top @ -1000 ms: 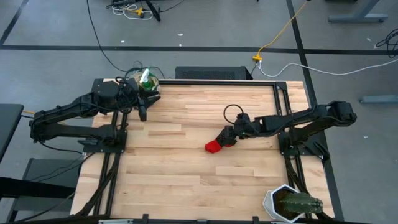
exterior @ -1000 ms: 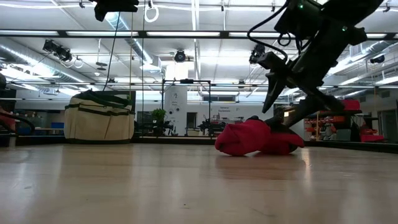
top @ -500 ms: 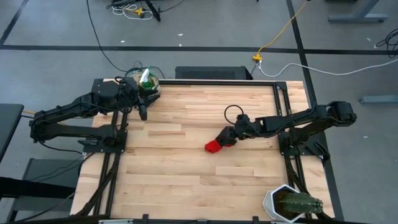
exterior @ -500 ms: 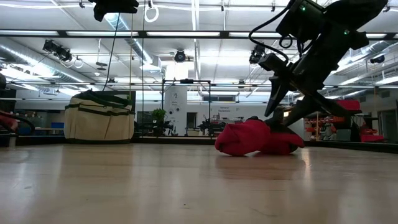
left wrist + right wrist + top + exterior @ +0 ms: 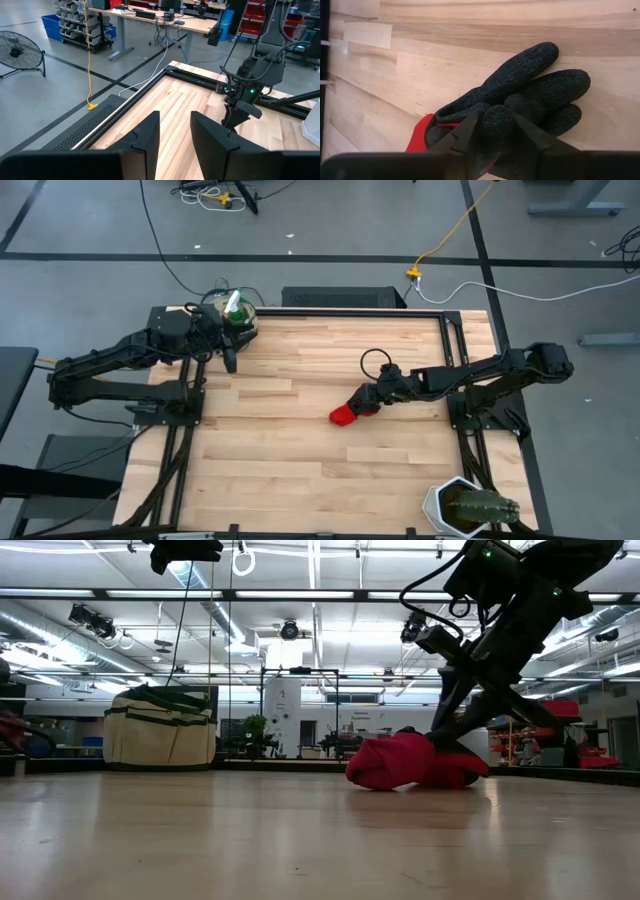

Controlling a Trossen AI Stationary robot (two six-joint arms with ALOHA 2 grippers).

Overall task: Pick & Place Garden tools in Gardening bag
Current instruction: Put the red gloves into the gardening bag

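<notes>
Right pincer (image 5: 491, 131) down on the red-and-black glove (image 5: 344, 415) near mid-table (image 5: 300, 470), fingers drawn in from the wide spread seen a second back, now pinching a fold of the glove's dark palm fabric. Glove unmoved over that second, flat on the wood, not lifted. Read as a grasp just made, with the carry to the bag outstanding. Grip depth hard to judge from the wrist view, possibly only a thin fold caught.

Left pincer (image 5: 175, 132) parked above the table's far left corner beside the gardening bag (image 5: 238, 320), fingers set a narrow gap apart, nothing between them, no change in posture.

Bag standing at that corner, well apart from the glove, with a green and white spray bottle showing in its mouth from above. No other garden tools visible on the table. White pot with cactus (image 5: 468, 508) at the near right corner, untouched
</notes>
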